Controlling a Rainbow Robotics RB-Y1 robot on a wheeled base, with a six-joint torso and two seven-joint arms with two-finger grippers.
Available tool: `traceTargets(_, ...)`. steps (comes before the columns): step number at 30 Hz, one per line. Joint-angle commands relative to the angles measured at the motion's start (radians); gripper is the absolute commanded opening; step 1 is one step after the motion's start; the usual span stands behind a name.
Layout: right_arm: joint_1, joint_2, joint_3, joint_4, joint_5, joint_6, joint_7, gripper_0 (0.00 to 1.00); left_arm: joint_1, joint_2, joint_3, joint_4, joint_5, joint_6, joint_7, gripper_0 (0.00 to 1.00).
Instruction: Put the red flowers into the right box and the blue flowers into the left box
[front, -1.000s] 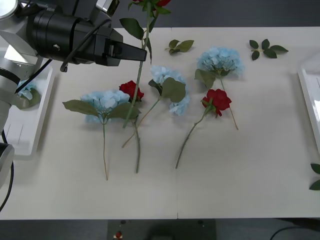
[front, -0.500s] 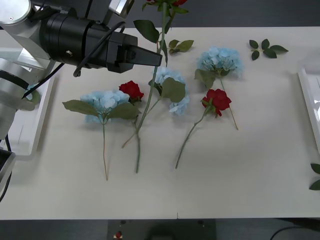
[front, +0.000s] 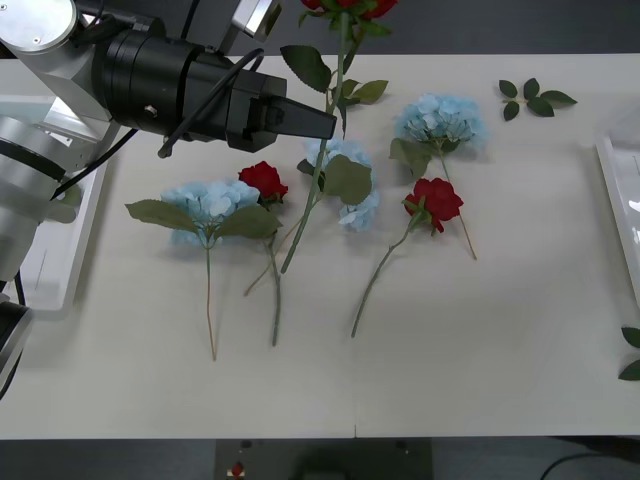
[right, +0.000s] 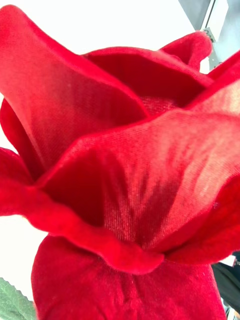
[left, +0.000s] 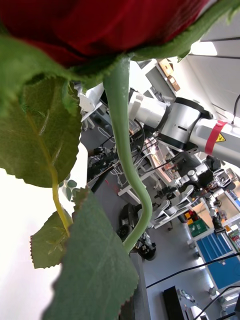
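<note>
Above the table (front: 480, 340), the left hand (front: 325, 123) grips a red rose (front: 350, 6) by its stem (head upward), over blue flowers (front: 345, 165).

A dark arm (front: 190, 90) reaches across the table's far left, and a lifted red rose (front: 345, 8) hangs its stem (front: 318, 170) down over the middle cluster of flowers. Blue flowers (front: 210, 205) and red flowers (front: 432, 200) crowd the table's centre, stems overlapping. The near strip of the table (front: 480, 370) and the stretch toward the right box (front: 618, 200) lie open.
</note>
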Motion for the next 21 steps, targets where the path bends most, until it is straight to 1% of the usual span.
traceTargets(1, -0.021, -0.006, -0.004, 0.015, 0.013, -0.015, -0.025, 0.0, -0.009, -0.012, 0.007, -0.038, 0.01, -0.002, -0.068, 0.0)
traceTargets(2, -0.021, -0.006, -0.004, 0.018, 0.017, -0.021, -0.023, 0.04, -0.009, -0.012, 0.007, -0.038, 0.01, -0.002, -0.068, 0.0)
traceTargets(3, -0.021, -0.006, -0.005, 0.021, 0.022, -0.026, -0.025, 0.1, -0.009, -0.012, 0.007, -0.038, 0.01, -0.002, -0.068, 0.0)
traceTargets(4, -0.019, -0.006, -0.004, 0.024, 0.023, -0.032, -0.025, 0.21, -0.009, -0.012, 0.007, -0.038, 0.01, -0.002, -0.068, 0.0)
traceTargets(8, -0.021, -0.006, -0.005, 0.028, 0.023, -0.037, -0.025, 0.52, -0.009, -0.012, 0.007, -0.038, 0.01, -0.002, -0.068, 0.0)
traceTargets(10, -0.021, -0.006, -0.005, 0.028, 0.022, -0.038, -0.021, 0.64, -0.009, -0.012, 0.007, -0.038, 0.01, -0.002, -0.068, 0.0)
traceTargets(12, -0.021, -0.006, -0.004, 0.029, 0.022, -0.04, -0.015, 0.72, -0.009, -0.012, 0.007, -0.038, 0.01, -0.002, -0.068, 0.0)
traceTargets(13, -0.019, -0.006, -0.005, 0.029, 0.022, -0.04, -0.015, 0.75, -0.009, -0.012, 0.007, -0.038, 0.01, -0.002, -0.068, 0.0)
traceTargets(15, -0.021, -0.006, -0.004, 0.026, 0.007, -0.04, -0.008, 0.83, -0.009, -0.012, 0.007, -0.038, 0.01, -0.002, -0.068, 0.0)
traceTargets(18, -0.019, -0.009, -0.004, 0.017, -0.058, -0.04, 0.009, 0.93, -0.009, -0.012, 0.007, -0.038, 0.01, -0.002, -0.068, 0.0)
traceTargets(21, -0.014, -0.017, -0.004, -0.011, -0.159, -0.04, 0.078, 0.97, -0.009, -0.012, 0.007, -0.038, 0.01, -0.002, -0.068, 0.0)
